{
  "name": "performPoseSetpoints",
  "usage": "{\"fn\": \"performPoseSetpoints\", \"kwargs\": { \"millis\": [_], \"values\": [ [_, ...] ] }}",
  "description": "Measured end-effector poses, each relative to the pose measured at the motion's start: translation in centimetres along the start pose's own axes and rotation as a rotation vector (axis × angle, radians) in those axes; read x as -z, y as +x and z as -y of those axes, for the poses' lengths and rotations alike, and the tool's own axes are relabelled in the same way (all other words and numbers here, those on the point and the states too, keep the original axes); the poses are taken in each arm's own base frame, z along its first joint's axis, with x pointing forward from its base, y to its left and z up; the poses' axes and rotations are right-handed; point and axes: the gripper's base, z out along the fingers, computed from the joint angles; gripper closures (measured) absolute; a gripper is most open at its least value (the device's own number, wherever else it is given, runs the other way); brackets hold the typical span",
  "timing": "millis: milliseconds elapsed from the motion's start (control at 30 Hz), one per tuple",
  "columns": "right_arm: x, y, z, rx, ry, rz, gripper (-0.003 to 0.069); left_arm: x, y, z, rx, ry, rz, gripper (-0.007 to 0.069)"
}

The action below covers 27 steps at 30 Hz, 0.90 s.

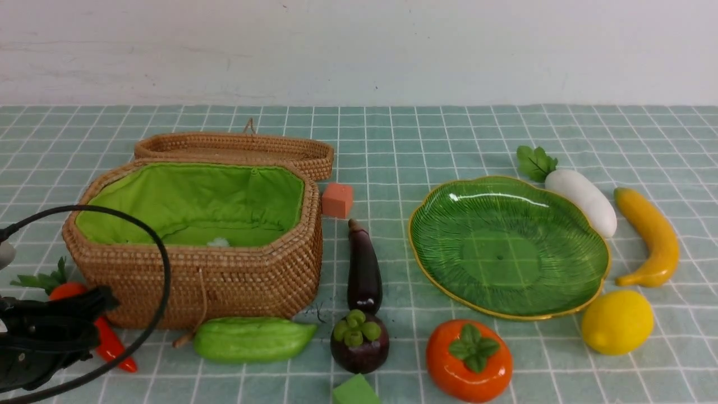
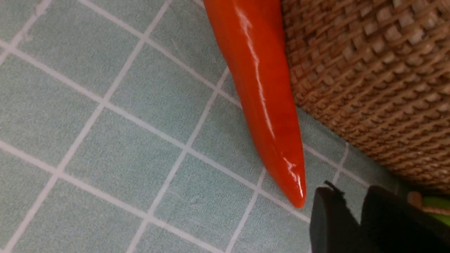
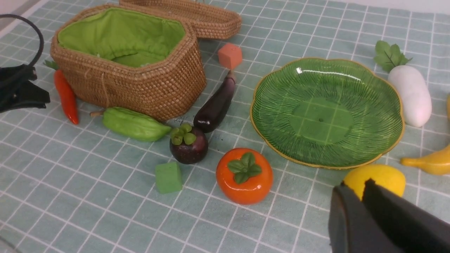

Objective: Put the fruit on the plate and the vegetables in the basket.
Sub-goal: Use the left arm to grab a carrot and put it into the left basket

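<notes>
Teal checked cloth covers the counter (image 1: 505, 140), where the open rattan basket (image 1: 224, 280) with its green lining stands at 9 o'clock of the green leaf-shaped plate (image 1: 507, 247), its woven lid (image 1: 235, 147) lying just behind at 12 o'clock. All the produce lies on the cloth. The left end effector (image 1: 84, 322) hangs low at the basket's 8 o'clock beside the carrot (image 1: 112, 348), and its fingers are nearly closed; the right end effector (image 3: 364, 196), fingers pressed together and holding nothing, hovers near the lemon (image 1: 617, 321). The white radish (image 1: 583, 199) lies at the plate's 1 o'clock, with the banana (image 1: 653, 233) at 3 o'clock. The eggplant (image 1: 364, 269) lies between basket and plate; the gourd (image 1: 249, 339) lies against the basket's wall at 6 o'clock, and the carrot hugs its 8 o'clock corner. The persimmon (image 1: 468, 362) sits at the plate's 6 o'clock, the lemon at 4 o'clock, and the mangosteen (image 1: 359, 345) touches the eggplant's near end. An orange cube (image 1: 337, 200) sits at the basket's 2 o'clock, a green cube (image 1: 353, 391) at the mangosteen's 6 o'clock.
</notes>
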Motion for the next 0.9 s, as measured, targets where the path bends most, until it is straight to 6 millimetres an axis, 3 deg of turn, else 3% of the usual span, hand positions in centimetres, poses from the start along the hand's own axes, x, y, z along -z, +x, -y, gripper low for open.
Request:
{"fn": "performPoseSetpoints", "kwargs": {
  "millis": [167,300,733,900],
  "values": [
    [0.0,0.0,0.0,0.0,0.0,0.0,0.0583,-1.3,0.3,-0.3,0.002,-0.031,-0.039,0.0226],
    [0.0,0.0,0.0,0.0,0.0,0.0,0.0582,-2.6,0.3,-0.4,0.002,-0.036,-0.034,0.0106],
    [0.0,0.1,-0.1,-0.001,-0.009,-0.011,0.0573,-6.1,0.6,-1.0,0.003,-0.05,-0.016,0.0102],
    [0.2,-0.2,-1.7,0.087,-0.187,0.03,0.0572,-6.5,0.5,-0.9,0.002,-0.042,0.0,0.0124]
  ]
}}
